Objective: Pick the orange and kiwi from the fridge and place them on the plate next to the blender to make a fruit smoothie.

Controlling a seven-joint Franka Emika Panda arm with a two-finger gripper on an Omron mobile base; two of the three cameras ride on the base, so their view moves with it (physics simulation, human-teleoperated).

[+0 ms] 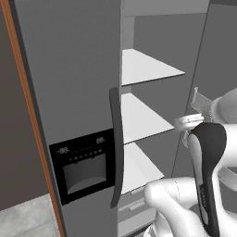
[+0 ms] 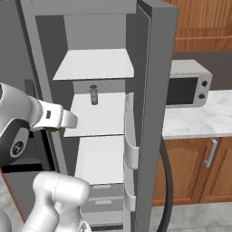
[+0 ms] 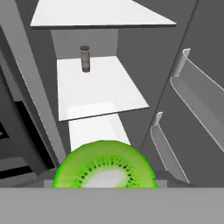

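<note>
Our gripper [image 3: 105,186] is closed on the kiwi [image 3: 105,165], which sits at the bottom of the hand view right against the camera, so we cannot see the fingertips themselves. We see the kiwi as a half dome turned cut face toward us: a bright green rim, a ring of small dark seeds, and a pale whitish centre. It is out in front of the fridge [image 1: 69,69], at about the level of the middle shelf, just off that shelf's near edge. In the left base view we see the fridge's left door shut, grey, with a black dispenser panel [image 1: 83,166] low on it and a long dark curved handle [image 1: 116,148] along its right edge. The right door [image 2: 154,90] stands open, and pale bins [image 2: 129,149] line its inner face. Inside we count white shelves stacked one above another against grey walls, with drawers below. On the middle shelf [image 2: 99,120], toward the far end, a small brown jar [image 2: 94,94] stands upright, well apart from the kiwi. To the right of the fridge, in the right base view, a pale marble counter [image 2: 199,120] runs over wooden cabinets [image 2: 190,167], and a grey microwave [image 2: 188,84] sits on it against the far wall. A wooden strip [image 1: 28,106] edges the fridge on the left, with a grey tiled floor [image 1: 23,217] below.
</note>
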